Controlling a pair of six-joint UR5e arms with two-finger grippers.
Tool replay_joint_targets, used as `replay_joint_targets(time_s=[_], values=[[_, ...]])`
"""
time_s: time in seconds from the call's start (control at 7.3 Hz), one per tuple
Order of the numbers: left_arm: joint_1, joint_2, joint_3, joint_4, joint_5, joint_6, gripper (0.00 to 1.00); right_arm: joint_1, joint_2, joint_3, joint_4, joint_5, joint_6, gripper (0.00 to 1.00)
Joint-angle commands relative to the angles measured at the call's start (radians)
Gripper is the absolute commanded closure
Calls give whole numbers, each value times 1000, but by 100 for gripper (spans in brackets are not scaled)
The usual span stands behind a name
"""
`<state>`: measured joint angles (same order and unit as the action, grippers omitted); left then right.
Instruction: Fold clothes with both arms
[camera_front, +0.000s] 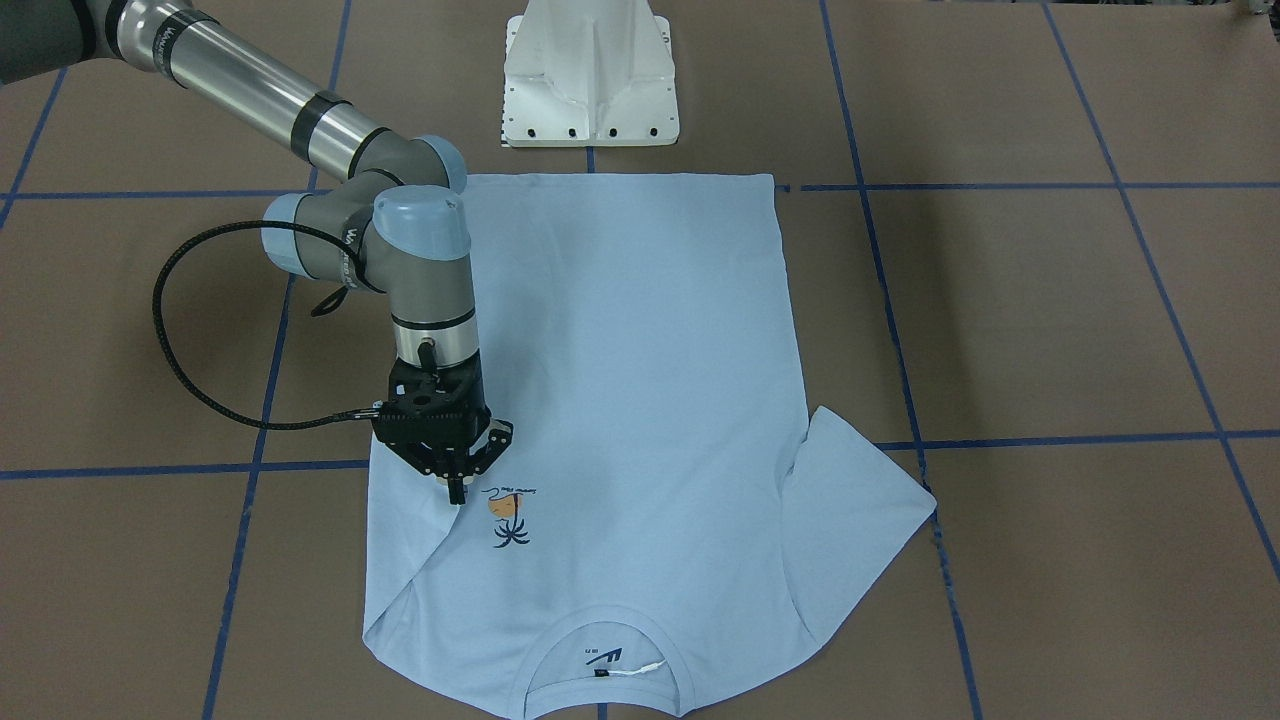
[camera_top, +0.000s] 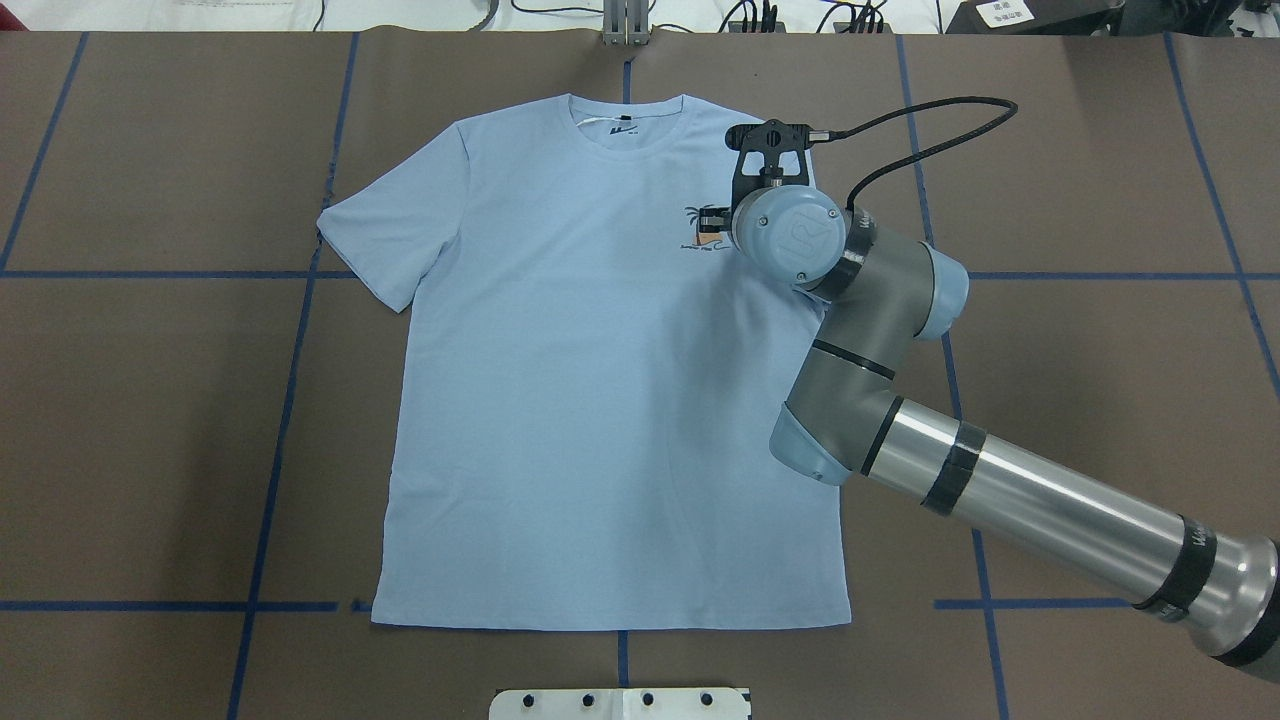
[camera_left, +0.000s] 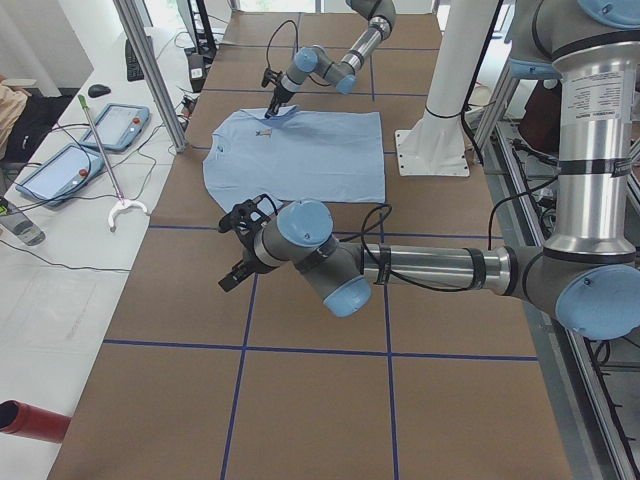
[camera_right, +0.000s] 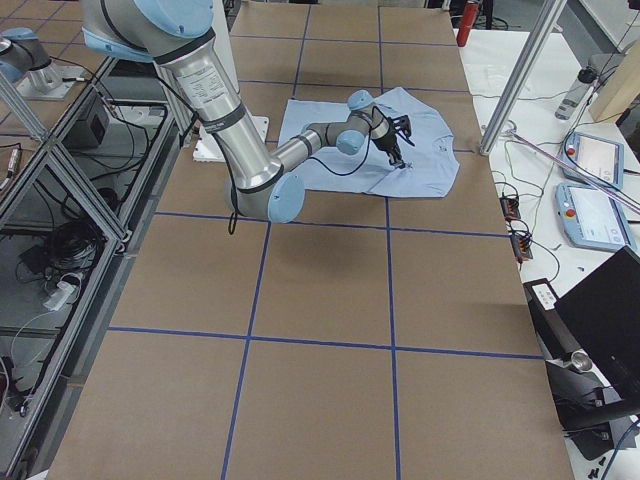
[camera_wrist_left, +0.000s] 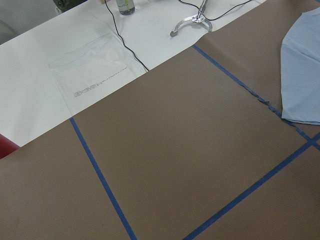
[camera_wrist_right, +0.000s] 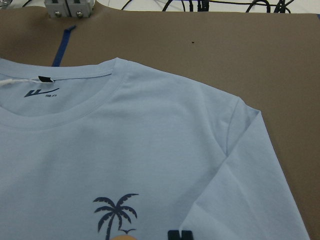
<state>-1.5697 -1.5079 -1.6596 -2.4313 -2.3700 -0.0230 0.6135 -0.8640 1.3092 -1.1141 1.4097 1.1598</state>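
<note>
The light blue T-shirt (camera_top: 600, 400) lies flat, front up, with its collar (camera_front: 605, 640) at the table's far side from the robot. The sleeve (camera_wrist_right: 240, 165) on the robot's right is folded in over the shirt's body. The other sleeve (camera_top: 390, 230) lies spread out. My right gripper (camera_front: 458, 492) points down beside the palm chest print (camera_front: 508, 515). Its fingertips (camera_wrist_right: 180, 235) are together on the folded sleeve's edge. My left gripper (camera_left: 236, 262) hovers over bare table off the shirt's left side. It shows only in the exterior left view, and it is open.
The white pedestal base (camera_front: 590, 80) stands at the robot's side of the shirt's hem. Blue tape lines (camera_top: 290, 400) cross the brown table. Tablets (camera_left: 55, 170), cables and a metal post (camera_left: 150, 70) stand past the table's far edge.
</note>
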Motion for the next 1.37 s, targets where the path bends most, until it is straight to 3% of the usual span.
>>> replay_joint_targets(time_s=[0.0, 0.69, 0.82, 0.96, 1.23], values=[[0, 0, 1, 0, 0, 0, 0, -1, 37, -37, -10, -3, 65, 100], [0, 0, 1, 0, 0, 0, 0, 2, 56, -54, -18, -5, 96, 100], [0, 0, 1, 0, 0, 0, 0, 2, 57, -56, -13, -5, 100, 82], [0, 0, 3, 0, 0, 0, 0, 2, 62, -65, -16, -27, 97, 1], [0, -5, 4, 1, 0, 0, 0, 21, 94, -65, -38, 0, 84, 0]])
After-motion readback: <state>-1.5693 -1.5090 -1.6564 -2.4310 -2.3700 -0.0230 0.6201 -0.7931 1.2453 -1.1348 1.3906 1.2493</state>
